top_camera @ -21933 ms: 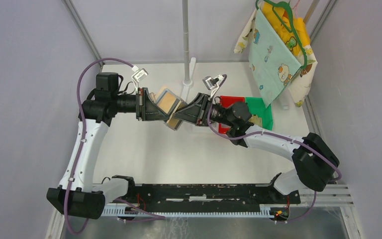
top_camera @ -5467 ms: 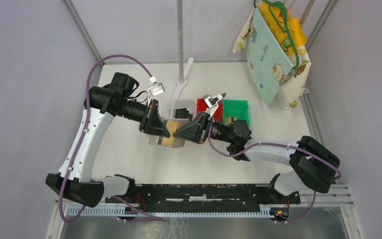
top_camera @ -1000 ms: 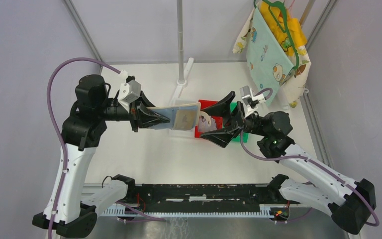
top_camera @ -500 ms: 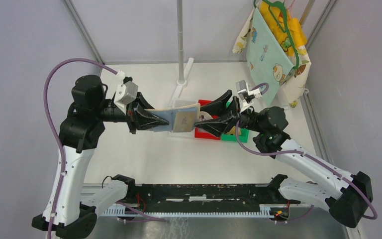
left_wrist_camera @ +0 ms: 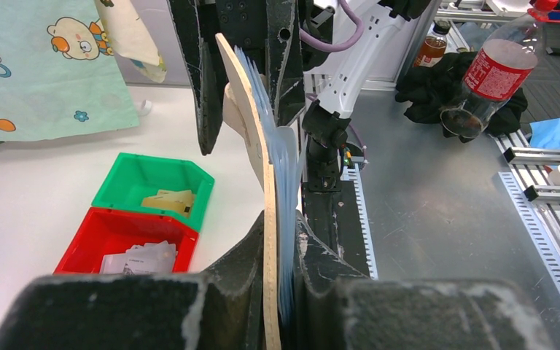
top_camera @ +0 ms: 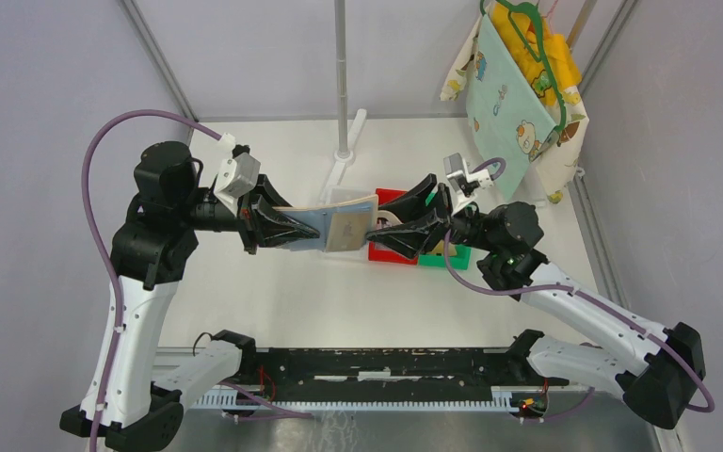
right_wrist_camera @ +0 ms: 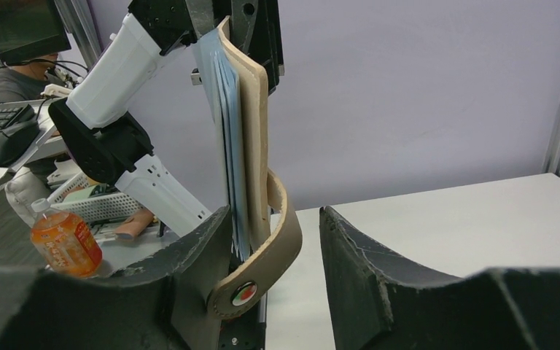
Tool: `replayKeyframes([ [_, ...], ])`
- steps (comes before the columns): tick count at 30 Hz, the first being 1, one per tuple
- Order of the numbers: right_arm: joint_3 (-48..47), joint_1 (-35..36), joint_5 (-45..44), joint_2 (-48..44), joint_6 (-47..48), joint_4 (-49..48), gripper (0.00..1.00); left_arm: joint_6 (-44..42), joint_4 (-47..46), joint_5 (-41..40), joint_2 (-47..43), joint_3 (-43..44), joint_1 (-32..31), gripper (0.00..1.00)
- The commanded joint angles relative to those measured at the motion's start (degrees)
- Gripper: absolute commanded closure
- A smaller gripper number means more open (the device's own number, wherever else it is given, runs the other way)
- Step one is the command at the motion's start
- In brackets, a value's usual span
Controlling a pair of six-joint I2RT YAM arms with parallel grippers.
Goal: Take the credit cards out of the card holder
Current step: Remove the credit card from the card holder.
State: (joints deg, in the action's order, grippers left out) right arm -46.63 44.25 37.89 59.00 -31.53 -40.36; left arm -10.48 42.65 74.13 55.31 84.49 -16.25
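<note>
1. Top external: white bench, lilac-grey walls, upright pole at the back, printed cloth hanging in the far right corner.
2. Left wrist: red bin and green bin touching side by side on the bench. Pale grey credit cards lie in the red one, gold cards in the green.
3. Both arms are raised off the bench, forearms reaching toward each other mid-bench.
4. Left claw is clamped tight on one end of the card holder. The holder is in the air, on edge, between the two claws.
5. Right claw is part-way apart, straddling the holder's other end.
6. Right wrist: one finger sits against the pale blue pockets. The other stands clear of the tan strap, gap visible.
</note>
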Motion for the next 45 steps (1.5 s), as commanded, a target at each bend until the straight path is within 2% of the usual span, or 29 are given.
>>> replayKeyframes([
  [1, -3.11, 1.31, -0.40, 0.66, 1.55, -2.28, 0.48, 2.03, -2.93, 2.70, -0.55, 2.43, -0.18, 0.98],
  [7, -4.52, 2.74, -1.58, 0.89, 3.75, -0.73, 0.53, 2.06, -3.15, 2.78, -0.66, 2.51, -0.16, 0.98],
  [13, -7.65, 6.73, -3.14, 2.16, 7.21, 2.44, 0.47, 1.87, -3.07, 2.86, -0.38, 2.42, -0.20, 0.98],
  [19, -8.24, 8.78, 0.23, 2.41, 7.50, 1.96, 0.49, 1.79, -3.23, 2.64, -0.71, 2.29, -0.18, 0.98],
  [21, -8.17, 9.05, 0.58, 2.11, 7.29, 1.83, 0.54, 1.57, -3.20, 2.39, -0.86, 2.18, -0.18, 0.98],
  [23, -8.28, 9.35, -0.51, 1.79, 7.88, 2.70, 0.62, 1.26, -3.21, 2.26, -0.85, 2.19, -0.11, 0.98],
  [26, -10.82, 11.25, -6.83, 2.43, 11.46, 8.92, 0.76, 1.01, -3.24, 1.97, -0.75, 2.41, -0.18, 0.98],
  [31, -17.37, 16.65, -16.65, 6.64, 16.56, 19.66, 0.79, 0.86, -3.19, -2.80, -1.08, 1.41, -0.16, 0.98],
  [33, -19.23, 18.04, -20.74, 7.27, 18.69, 23.15, 0.86, 0.14, -3.30, -6.93, -1.67, 0.22, -0.18, 0.91],
  [34, -19.69, 18.66, -23.21, 7.27, 19.59, 24.73, 0.90, -0.15, -3.33, -9.09, -1.95, -0.21, -0.15, 0.83],
  [36, -21.85, 19.56, -28.87, 7.31, 22.08, 29.05, 0.99, -0.37, -3.33, -12.21, -2.27, -1.05, -0.18, 0.59],
  [37, -23.53, 19.97, -32.26, 7.57, 23.82, 32.69, 1.00, -0.92, -2.88, -12.99, -2.37, -1.27, -0.17, 0.46],
  [38, -25.82, 20.51, -34.76, 8.06, 25.20, 35.78, 1.00, -2.06, -2.10, -13.29, -2.46, -1.46, -0.18, 0.40],
  [40, -29.75, 21.42, -39.26, 8.89, 28.44, 42.34, 1.00, -5.18, -0.09, -12.33, -2.79, -1.83, -0.18, 0.35],
  [45, -36.43, 22.32, -44.00, 9.71, 34.31, 52.25, 1.00, -14.35, 7.35, -8.01, -3.20, -2.75, -0.18, 0.34],
])
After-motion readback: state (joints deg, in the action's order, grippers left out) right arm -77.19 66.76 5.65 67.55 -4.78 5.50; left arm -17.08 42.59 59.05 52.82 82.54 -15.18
